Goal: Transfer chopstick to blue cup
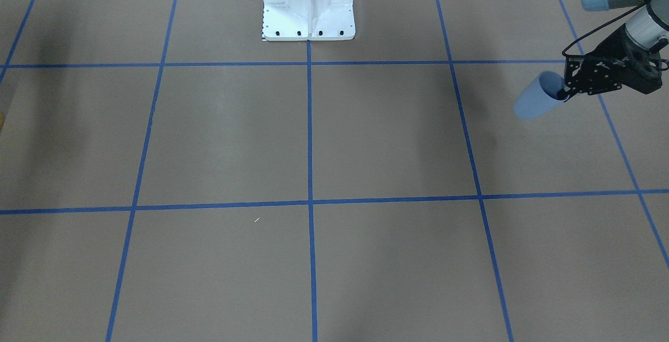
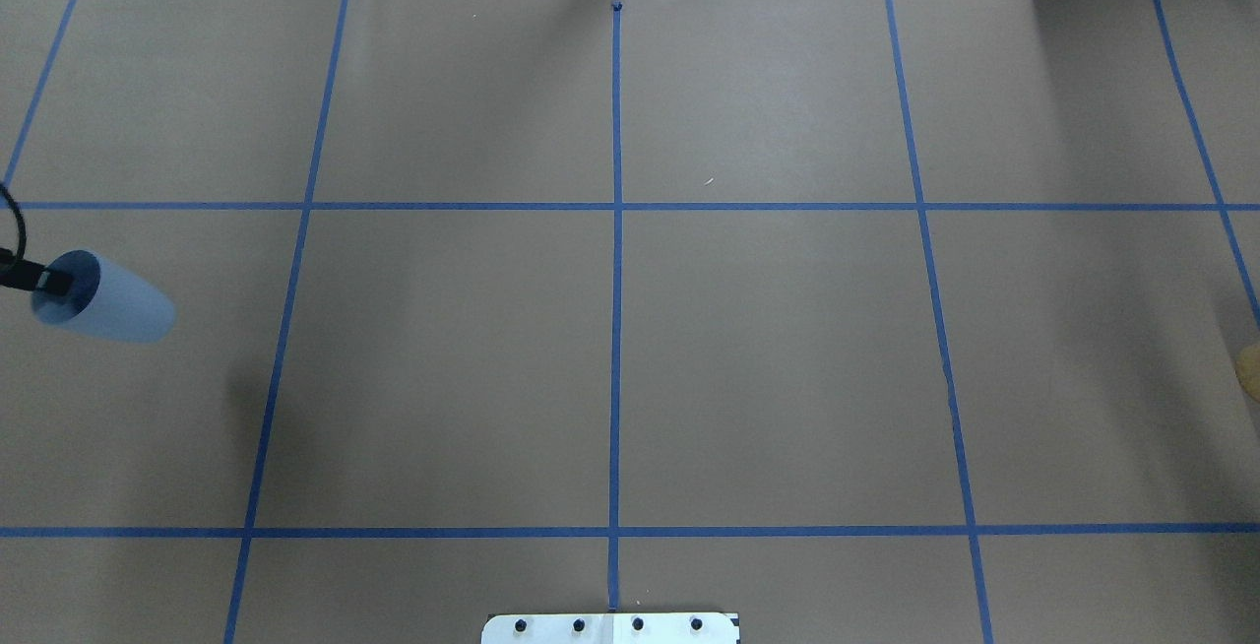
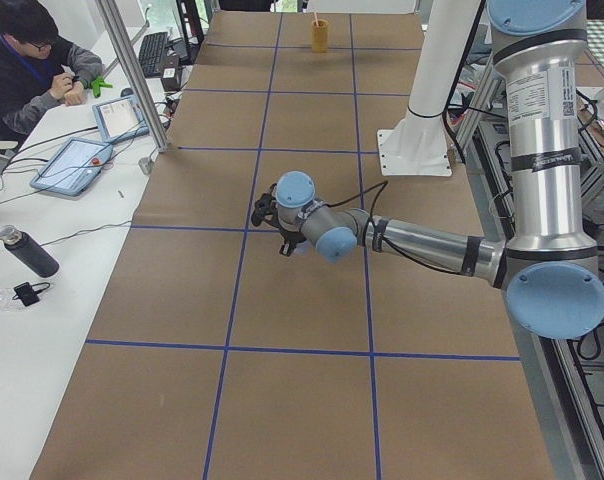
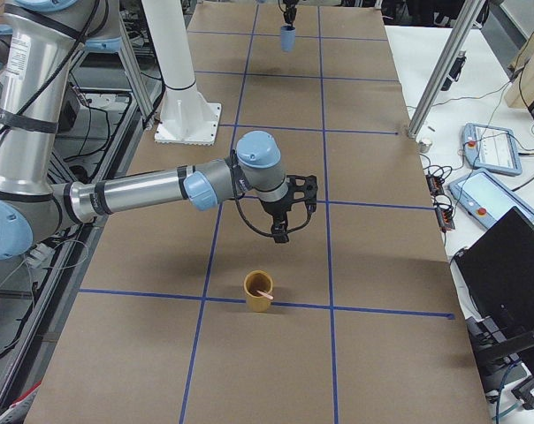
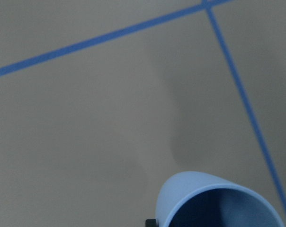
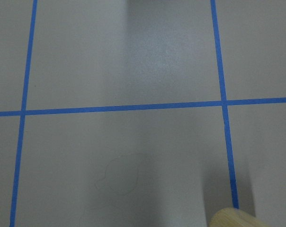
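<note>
Front-facing view: your left gripper (image 1: 564,92) pinches the blue cup (image 1: 537,99) by its rim, one finger inside. The cup hangs tipped over the table's (image 1: 366,138) left end. The overhead view shows the same hold, plus a tan cup (image 2: 1250,373) at the right edge. From the right end, the chopstick (image 4: 264,293) leans in that tan cup, just past the right gripper (image 4: 283,228) toward the table's right end. Those jaws are wide open here. The right arm is far nearer, so expect a pick along a steep axis.
</note>
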Controlling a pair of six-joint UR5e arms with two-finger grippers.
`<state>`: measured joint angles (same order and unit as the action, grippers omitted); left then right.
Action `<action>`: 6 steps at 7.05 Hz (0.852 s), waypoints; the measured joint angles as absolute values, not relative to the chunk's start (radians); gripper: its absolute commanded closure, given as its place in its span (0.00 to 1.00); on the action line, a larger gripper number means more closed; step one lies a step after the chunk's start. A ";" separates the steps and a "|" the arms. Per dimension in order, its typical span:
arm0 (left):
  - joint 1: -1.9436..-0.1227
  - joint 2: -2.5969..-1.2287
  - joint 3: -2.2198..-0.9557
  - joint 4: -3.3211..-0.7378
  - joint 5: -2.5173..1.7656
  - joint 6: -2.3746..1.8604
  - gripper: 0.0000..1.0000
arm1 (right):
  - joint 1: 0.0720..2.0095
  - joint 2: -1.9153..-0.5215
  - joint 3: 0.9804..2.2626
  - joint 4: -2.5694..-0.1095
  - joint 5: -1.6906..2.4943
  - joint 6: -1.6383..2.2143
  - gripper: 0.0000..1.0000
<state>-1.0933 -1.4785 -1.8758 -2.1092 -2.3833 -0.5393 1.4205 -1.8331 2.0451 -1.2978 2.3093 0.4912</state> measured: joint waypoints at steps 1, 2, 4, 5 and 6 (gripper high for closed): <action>-1.046 -1.568 -1.880 -2.057 -2.343 -0.630 1.00 | 1.420 -1.832 2.044 -1.298 2.309 0.492 0.00; -0.987 -1.682 -1.882 -1.969 -2.288 -0.723 1.00 | 1.420 -1.832 2.043 -1.298 2.309 0.492 0.00; -0.837 -1.943 -1.882 -1.689 -2.138 -0.884 1.00 | 1.420 -1.831 2.040 -1.298 2.309 0.492 0.00; -0.755 -2.071 -1.867 -1.552 -2.065 -0.962 1.00 | 1.420 -1.830 2.039 -1.298 2.309 0.492 0.00; -0.676 -2.192 -1.816 -1.476 -2.007 -1.048 1.00 | 1.420 -1.828 2.037 -1.298 2.309 0.492 0.00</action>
<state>-0.6764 -2.1924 -1.8163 -1.4764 -2.0074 -1.0477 1.4205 -1.8283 2.0366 -1.2977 2.3087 0.4924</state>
